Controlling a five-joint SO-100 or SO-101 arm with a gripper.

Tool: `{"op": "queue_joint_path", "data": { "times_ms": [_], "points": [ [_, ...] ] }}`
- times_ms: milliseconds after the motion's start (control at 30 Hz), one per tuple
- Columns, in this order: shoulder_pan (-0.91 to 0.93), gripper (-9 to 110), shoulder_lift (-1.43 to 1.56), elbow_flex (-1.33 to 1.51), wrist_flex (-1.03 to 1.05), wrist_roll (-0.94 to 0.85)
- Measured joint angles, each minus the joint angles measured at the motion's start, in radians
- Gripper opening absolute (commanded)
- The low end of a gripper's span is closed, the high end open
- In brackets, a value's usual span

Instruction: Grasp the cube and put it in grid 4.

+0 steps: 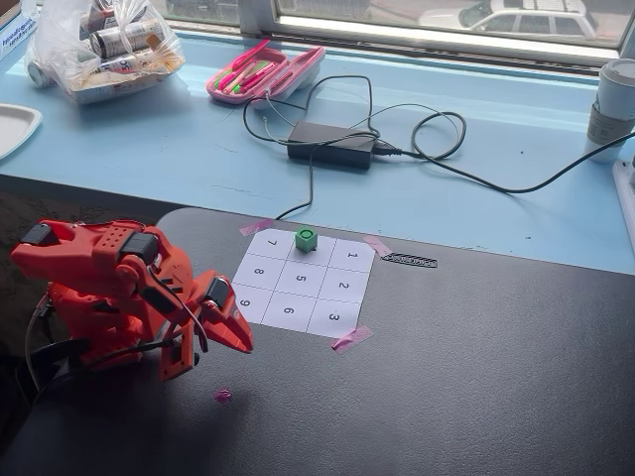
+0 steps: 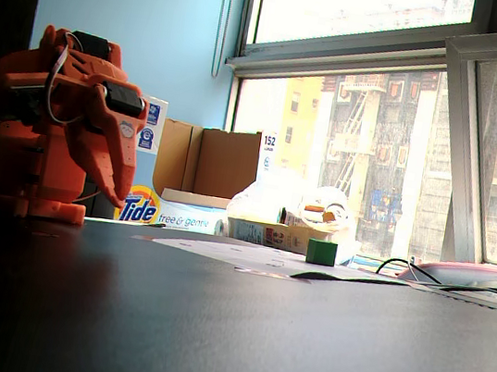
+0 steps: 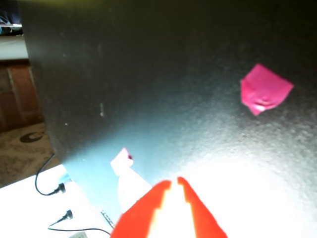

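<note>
Green cube (image 1: 306, 239) sits on the numbered paper sheet (image 1: 305, 281), in the middle cell of the row farthest from the camera in a fixed view, between the cell marked 7 and the cell marked 1. That cell's number is hidden under the cube, so the cube appears to be on grid 4 (image 1: 310, 251) itself. In the low fixed view the cube (image 2: 321, 251) stands upright on the far side of the sheet (image 2: 247, 255), with a cluttered windowsill behind it.

The orange arm (image 1: 109, 283) is folded low at the left of the dark table (image 1: 476, 377), with its gripper right beside the sheet. Its gripper (image 1: 238, 342) points down toward the tabletop and holds nothing. In the wrist view the two orange fingers (image 3: 195, 213) come up from the bottom edge with only a narrow slit between their tips, almost closed, with the gripper (image 3: 173, 182) over bare dark table.

A small pink scrap of tape (image 1: 222, 395) lies on the table near the arm, and it also shows in the wrist view (image 3: 264, 89). Pink tape pieces (image 1: 351, 338) hold down the sheet's corners. Behind the table, on the blue ledge (image 1: 179, 139), lie a black power brick (image 1: 331, 145) with cables and a pink case (image 1: 264, 71).
</note>
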Motion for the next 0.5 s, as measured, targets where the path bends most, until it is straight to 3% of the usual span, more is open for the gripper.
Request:
{"op": "queue_joint_path", "data": {
  "times_ms": [500],
  "points": [
    [-0.011,0,0.0,0.0,0.0,-0.011]
  ]
}}
